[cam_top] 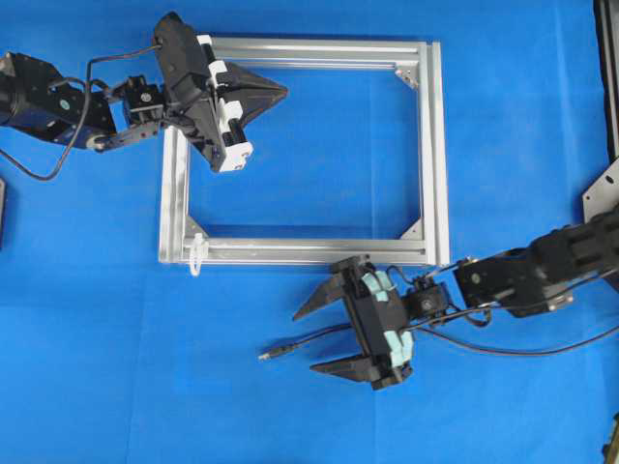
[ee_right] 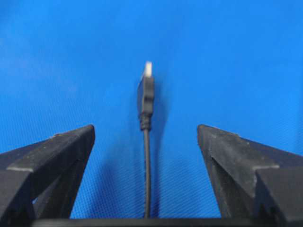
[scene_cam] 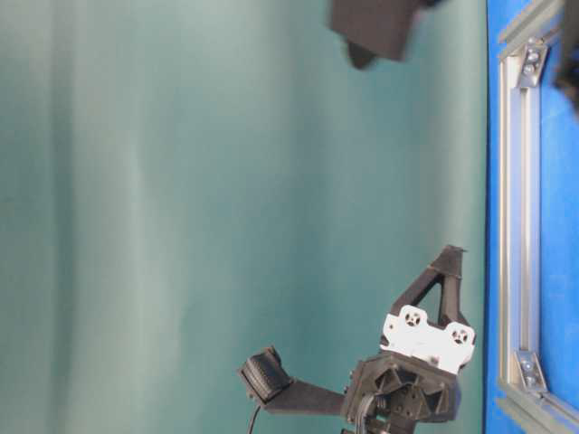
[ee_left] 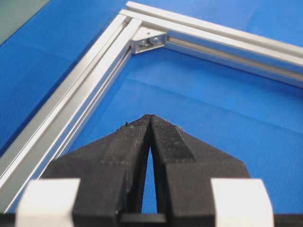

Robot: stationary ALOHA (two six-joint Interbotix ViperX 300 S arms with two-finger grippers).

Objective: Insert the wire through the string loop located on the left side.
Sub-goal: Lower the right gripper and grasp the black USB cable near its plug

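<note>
The wire [cam_top: 300,341] lies on the blue mat below the silver frame [cam_top: 435,145], its plug tip [cam_top: 264,355] pointing left. My right gripper [cam_top: 311,336] is open and straddles the wire without touching it. In the right wrist view the wire [ee_right: 147,161] runs up the middle between the spread fingers to the plug [ee_right: 146,90]. The string loop [cam_top: 196,254] hangs white at the frame's lower left corner. My left gripper [cam_top: 283,92] is shut and empty, hovering inside the frame near its upper left; its tips [ee_left: 150,117] point toward a frame corner [ee_left: 147,40].
The right arm's own black cable [cam_top: 522,350] trails across the mat to the right. In the table-level view the frame bar [scene_cam: 520,181] runs along the right edge, with the white-trimmed left gripper [scene_cam: 425,339] low in the picture.
</note>
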